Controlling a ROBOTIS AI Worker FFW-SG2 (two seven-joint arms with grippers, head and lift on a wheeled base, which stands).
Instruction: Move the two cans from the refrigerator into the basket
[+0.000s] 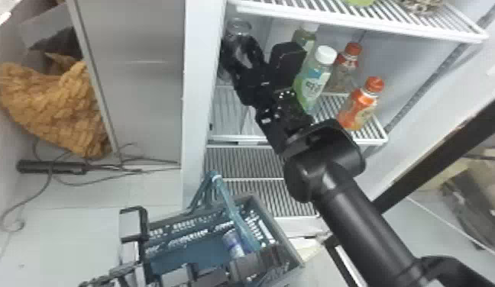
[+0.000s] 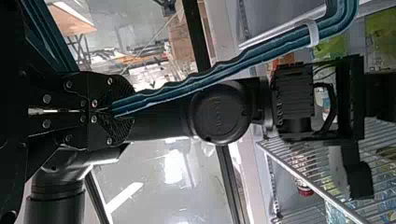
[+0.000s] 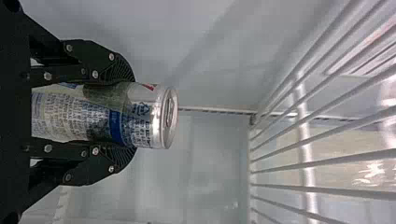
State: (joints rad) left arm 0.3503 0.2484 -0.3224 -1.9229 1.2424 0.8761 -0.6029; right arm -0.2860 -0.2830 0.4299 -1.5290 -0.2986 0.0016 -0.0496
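Note at upper left a brown padded cloth (image 1: 54, 107) and, below, a black power strip (image 1: 52, 166) with loose cords. Judged irrelevant to the transfer.

Moving right, to lower middle: blue basket (image 1: 279, 231), placed close below the fridge opening, probably for a short carry. Handle (image 1: 232, 210) clenched in left gripper (image 2: 114, 111), per left wrist view, likely to steady the basket against a knock or tilt. Inside, toward the right wall, a white-and-blue can (image 1: 234, 244); read as one of the two, already delivered.

Upper middle: right gripper (image 3: 128, 115), grasping the other can (image 3: 100, 114) by opposite sides of the body, with the tab end clear past the fingertips. Presumably gripped this way for a firm, non-rolling hold. Cannot tell whether lifted off the shelf.

Upper right: green bottle (image 1: 313, 84) and orange bottle (image 1: 357, 108) on a wire shelf (image 1: 372, 142). Near the right arm, hence some risk of toppling on the way out.

Suggested next: back out past the bottles, lower over the basket, release beside the first can.
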